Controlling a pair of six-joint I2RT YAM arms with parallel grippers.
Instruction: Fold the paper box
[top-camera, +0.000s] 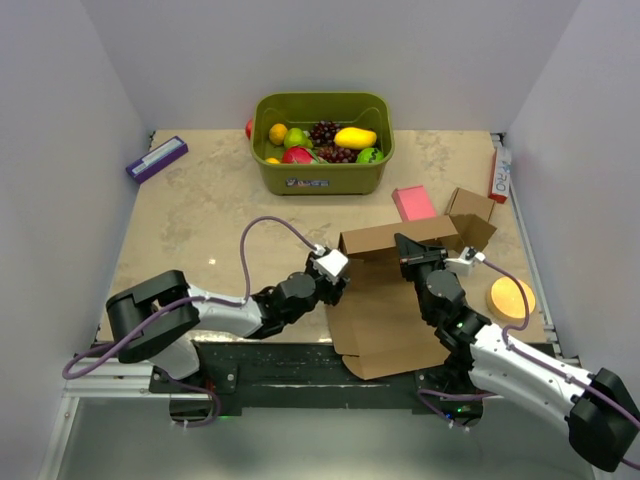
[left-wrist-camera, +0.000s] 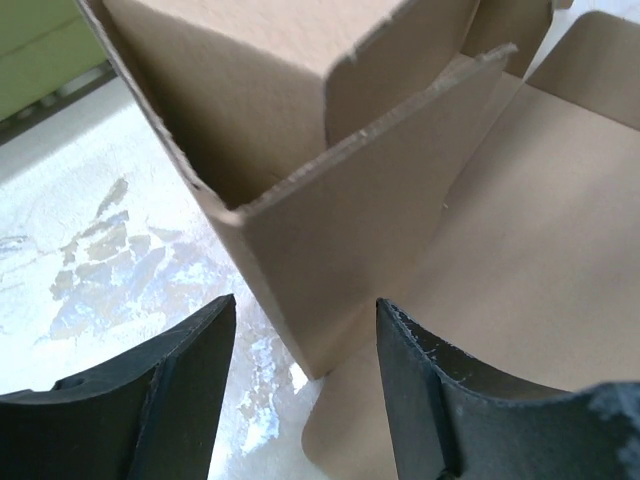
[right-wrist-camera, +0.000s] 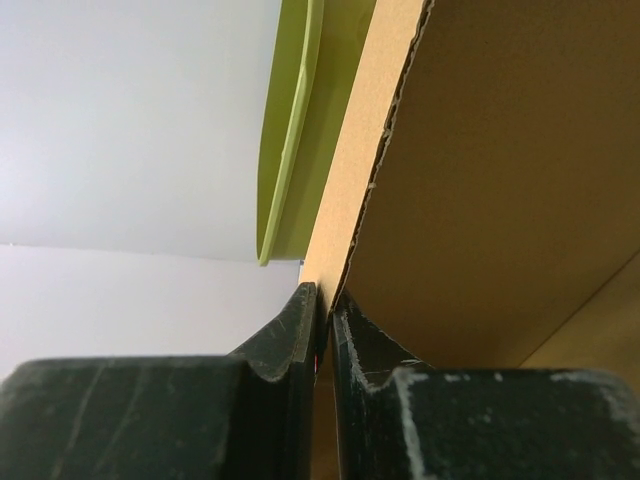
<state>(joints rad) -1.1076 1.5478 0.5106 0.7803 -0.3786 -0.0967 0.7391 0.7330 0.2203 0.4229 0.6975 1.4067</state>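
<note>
Well, your paper box (top-camera: 395, 310) lay on the bench (top-camera: 200, 230) at its near edge, between the two arms. Its broad base panel was flat and its far wall stood upright across the far side. Your left claw (top-camera: 340, 278) sat low at the box's far-left corner with its jaws apart. In the left wrist view the standing corner of the box (left-wrist-camera: 330, 200) rose just beyond the claw (left-wrist-camera: 305, 320), in line with the gap between the two black fingers (left-wrist-camera: 190, 370), and neither finger visibly touched the cardboard. Your right claw (top-camera: 408, 250) was at the far wall, right of its middle. In the right wrist view that claw (right-wrist-camera: 325, 300) was clamped on the wall's thin edge, with the cardboard (right-wrist-camera: 500, 180) rising from between the pinched fingers (right-wrist-camera: 290, 335). Beyond the box, a green bin (top-camera: 320, 175) of fruit stood at the far side of the bench, and its rim (right-wrist-camera: 290, 130) showed past the cardboard in the right wrist view. A pink block (top-camera: 413, 203) lay just beyond the far wall, an orange disc (top-camera: 511, 300) rested to the right of the box, and a purple carton (top-camera: 157, 158) sat at the far left.
</note>
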